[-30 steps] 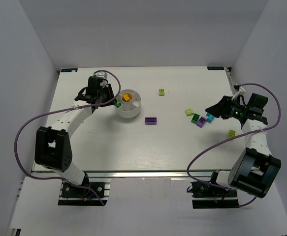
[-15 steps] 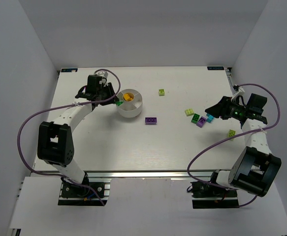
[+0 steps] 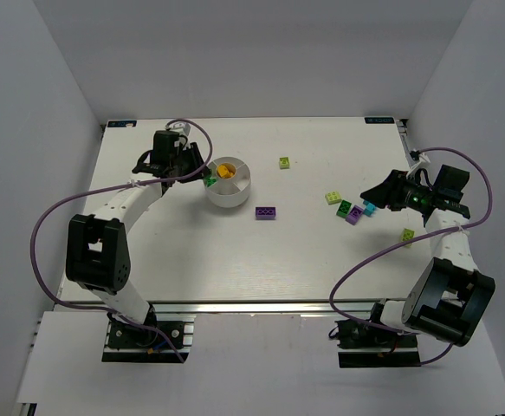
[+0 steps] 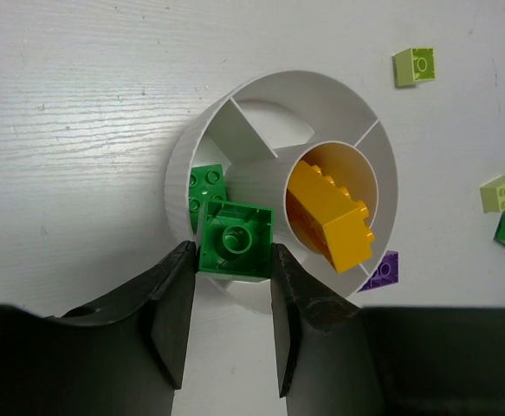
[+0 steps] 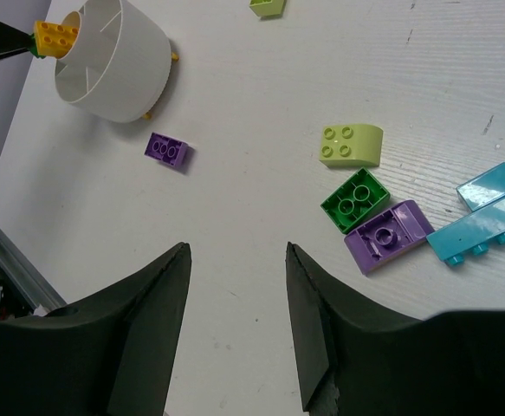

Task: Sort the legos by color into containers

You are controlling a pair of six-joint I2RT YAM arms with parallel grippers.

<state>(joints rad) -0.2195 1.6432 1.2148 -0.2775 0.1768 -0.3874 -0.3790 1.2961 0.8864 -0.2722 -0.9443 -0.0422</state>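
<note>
My left gripper (image 4: pixel 233 253) is shut on a dark green lego (image 4: pixel 235 240), upside down, over the near rim of the round white dish (image 4: pixel 321 82). Below it, another dark green lego (image 4: pixel 204 186) lies in a left wedge, and a yellow-orange lego (image 4: pixel 330 208) fills the round centre compartment. From above, the left gripper (image 3: pixel 202 179) sits at the dish's left wall (image 3: pixel 226 200). My right gripper (image 5: pixel 235 251) is open over bare table, near a lime (image 5: pixel 350 145), a dark green (image 5: pixel 355 200), a purple (image 5: pixel 389 236) and a cyan lego (image 5: pixel 490 212).
A flat purple brick (image 3: pixel 267 212) lies just in front of the dish. One lime brick (image 3: pixel 284 162) lies behind and to its right, another (image 3: pixel 407 235) near the right arm. The table's right edge runs close behind the right gripper (image 3: pixel 372 192).
The left gripper has barely moved, still holding the dark green lego over the dish's rim. The right arm has not moved.
</note>
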